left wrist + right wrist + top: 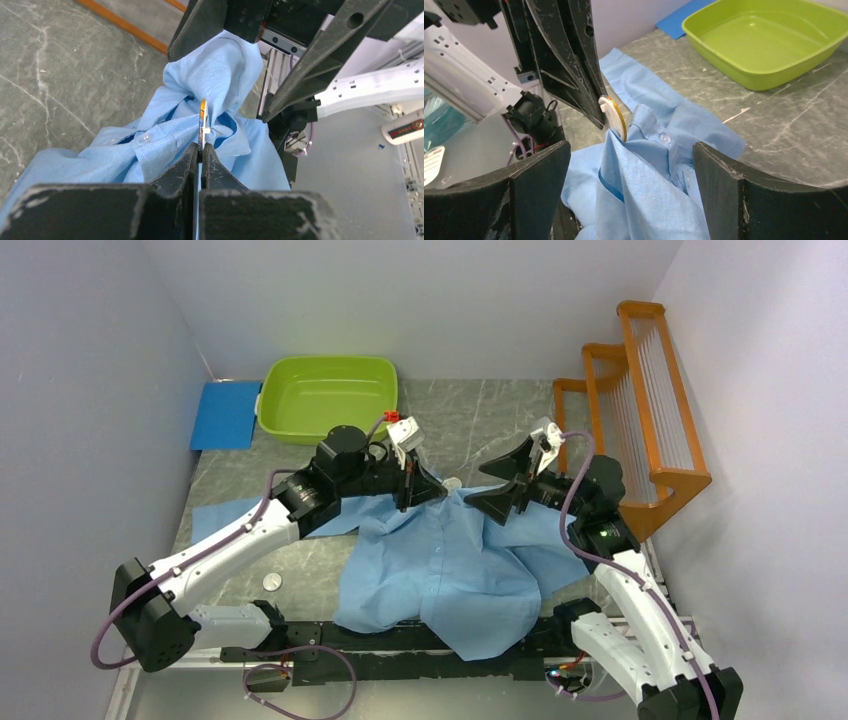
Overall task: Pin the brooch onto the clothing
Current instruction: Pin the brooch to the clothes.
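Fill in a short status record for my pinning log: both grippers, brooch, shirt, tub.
Left gripper: shut on the brooch
Right gripper: open, straddling the raised fold of cloth
Brooch position: edge-on against that raised fold, near the collar
Shirt: crumpled, collar area raised between the grippers
Tub: empty, far left, apart from the shirt

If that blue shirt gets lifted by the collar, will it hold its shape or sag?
Probably sags: the shirt lies crumpled in soft folds. It looks thin, so likely light. Its sleeve trails across the table, so it may drag.
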You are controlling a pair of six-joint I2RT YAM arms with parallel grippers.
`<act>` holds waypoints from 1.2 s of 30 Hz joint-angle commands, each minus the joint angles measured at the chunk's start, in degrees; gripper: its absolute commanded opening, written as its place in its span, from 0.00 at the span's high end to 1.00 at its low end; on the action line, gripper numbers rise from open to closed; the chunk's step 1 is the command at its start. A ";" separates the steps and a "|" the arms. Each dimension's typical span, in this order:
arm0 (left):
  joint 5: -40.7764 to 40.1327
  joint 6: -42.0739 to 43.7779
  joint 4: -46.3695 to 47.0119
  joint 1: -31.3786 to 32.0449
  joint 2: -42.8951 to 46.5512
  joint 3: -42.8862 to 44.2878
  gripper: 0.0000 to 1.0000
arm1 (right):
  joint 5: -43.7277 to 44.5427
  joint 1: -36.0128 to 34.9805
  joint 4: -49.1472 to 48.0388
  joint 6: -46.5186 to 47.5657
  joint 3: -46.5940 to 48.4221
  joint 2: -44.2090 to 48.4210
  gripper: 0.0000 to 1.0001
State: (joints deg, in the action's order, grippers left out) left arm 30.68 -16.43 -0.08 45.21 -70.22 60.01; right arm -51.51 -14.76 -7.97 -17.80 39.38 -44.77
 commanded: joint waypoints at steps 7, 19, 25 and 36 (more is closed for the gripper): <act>8.22 7.47 -8.64 0.14 0.87 5.97 0.97 | -10.56 -0.18 -8.78 -0.97 0.11 -4.53 0.14; 10.00 5.64 -6.38 0.14 0.88 4.59 0.97 | -11.72 -3.34 -7.48 -1.77 3.01 -9.16 0.39; 9.58 5.55 -6.99 0.14 1.01 4.72 0.97 | -9.41 -4.02 -8.28 -2.55 2.66 -8.61 0.51; 9.56 5.53 -6.86 0.13 0.81 4.92 0.97 | -8.65 -7.34 -5.63 -0.37 4.72 -10.11 0.45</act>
State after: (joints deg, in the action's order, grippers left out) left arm 38.15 -10.63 -9.32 45.21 -70.22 63.61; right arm -61.39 -20.95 -13.17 -19.92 40.80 -54.78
